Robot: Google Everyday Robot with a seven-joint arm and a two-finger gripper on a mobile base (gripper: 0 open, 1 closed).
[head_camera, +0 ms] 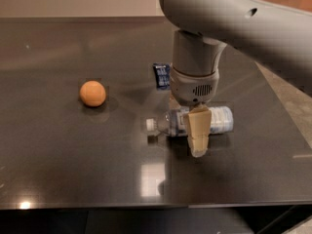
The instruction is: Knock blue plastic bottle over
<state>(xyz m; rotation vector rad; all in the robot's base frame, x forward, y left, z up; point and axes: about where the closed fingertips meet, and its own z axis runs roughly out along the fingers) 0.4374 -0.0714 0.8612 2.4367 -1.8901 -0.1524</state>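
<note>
The blue plastic bottle [219, 121] lies on its side on the dark table [73, 165], right of centre. Its white cap [150, 126] points left and its blue-and-white label is at the right end. My gripper [197, 147] hangs straight down from the grey arm [195, 77]. It stands in front of the bottle's middle and hides part of the clear body. It holds nothing that I can see.
An orange ball [92, 93] sits on the left part of the table. A small flat dark blue packet [161, 75] lies just behind the arm. The table's front edge runs along the bottom and its right edge slants past the bottle.
</note>
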